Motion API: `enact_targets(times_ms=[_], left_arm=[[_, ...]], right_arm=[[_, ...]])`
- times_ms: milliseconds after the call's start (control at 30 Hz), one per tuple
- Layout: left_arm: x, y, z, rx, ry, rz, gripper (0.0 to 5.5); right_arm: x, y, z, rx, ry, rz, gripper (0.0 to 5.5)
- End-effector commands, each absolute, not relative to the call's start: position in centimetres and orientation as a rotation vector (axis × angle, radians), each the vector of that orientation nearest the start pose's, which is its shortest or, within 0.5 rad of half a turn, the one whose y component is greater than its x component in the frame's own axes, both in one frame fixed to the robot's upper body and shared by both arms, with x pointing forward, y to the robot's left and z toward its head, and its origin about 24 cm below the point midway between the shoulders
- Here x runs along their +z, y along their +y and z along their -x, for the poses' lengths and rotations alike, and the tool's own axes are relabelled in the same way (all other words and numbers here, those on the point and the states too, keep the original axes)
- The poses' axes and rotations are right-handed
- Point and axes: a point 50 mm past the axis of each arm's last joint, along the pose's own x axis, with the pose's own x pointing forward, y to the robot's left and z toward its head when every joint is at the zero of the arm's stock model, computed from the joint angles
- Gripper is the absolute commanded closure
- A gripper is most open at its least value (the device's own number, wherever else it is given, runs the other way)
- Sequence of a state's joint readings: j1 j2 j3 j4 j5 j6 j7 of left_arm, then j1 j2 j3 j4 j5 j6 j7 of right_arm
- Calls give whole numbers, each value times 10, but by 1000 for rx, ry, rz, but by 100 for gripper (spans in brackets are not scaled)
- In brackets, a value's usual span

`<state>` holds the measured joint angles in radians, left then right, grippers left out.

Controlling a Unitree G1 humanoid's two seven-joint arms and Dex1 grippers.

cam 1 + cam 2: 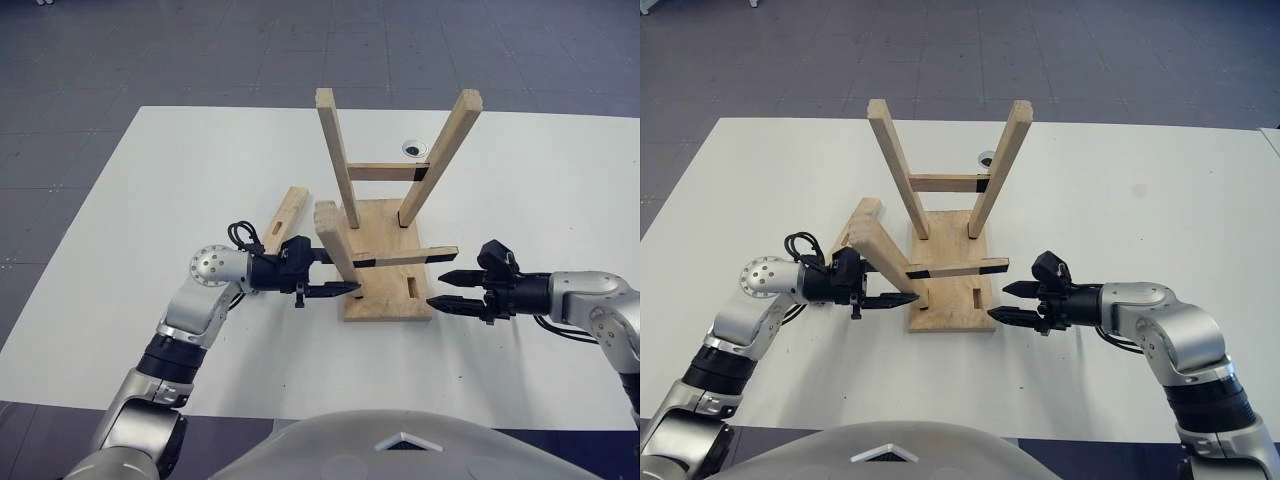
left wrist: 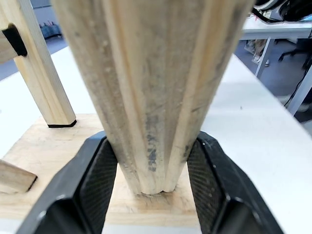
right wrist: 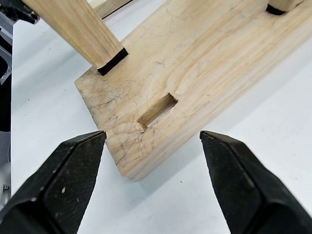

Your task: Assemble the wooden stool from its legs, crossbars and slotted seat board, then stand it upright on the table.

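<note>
While the left gripper (image 1: 335, 272) clamps a leg (image 1: 332, 235) (standing on the seat board (image 1: 385, 300)), the right gripper (image 1: 440, 287) hangs spread just beside it.

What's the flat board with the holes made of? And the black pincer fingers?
The seat board looks like pale, unpainted wood: grain lines and rough fibres show around its slot. The leg in the left pincer looks like the same bare wood. Its fingers seem matte black plastic or rubber, with a fine ribbed texture; I can't tell which.
</note>
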<state>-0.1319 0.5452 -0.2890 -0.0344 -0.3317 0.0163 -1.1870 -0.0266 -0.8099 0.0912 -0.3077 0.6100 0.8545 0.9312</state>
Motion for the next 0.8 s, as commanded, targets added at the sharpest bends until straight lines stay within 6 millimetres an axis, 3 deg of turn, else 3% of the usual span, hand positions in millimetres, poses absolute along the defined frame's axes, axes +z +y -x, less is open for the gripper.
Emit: enact_targets(times_ms=[33,100,300,667,800], left_arm=[[28,154,-205,-1503,392,-428,345],[27,157,-205,-1505,404,-538,345],[19,162,-206,-1514,478,-651,345],[33,149,-214,-1513,362,-607,345],[48,138,-219,-1472,174,-496,345]], right_arm=[[77,-203,-209,1042,733,-11,195],[77,-204,-210,1038,732,-7,195],[76,-203,-213,1032,728,-3,195],[74,-202,-213,1029,726,6,195],[73,-202,-212,1029,729,4,195]])
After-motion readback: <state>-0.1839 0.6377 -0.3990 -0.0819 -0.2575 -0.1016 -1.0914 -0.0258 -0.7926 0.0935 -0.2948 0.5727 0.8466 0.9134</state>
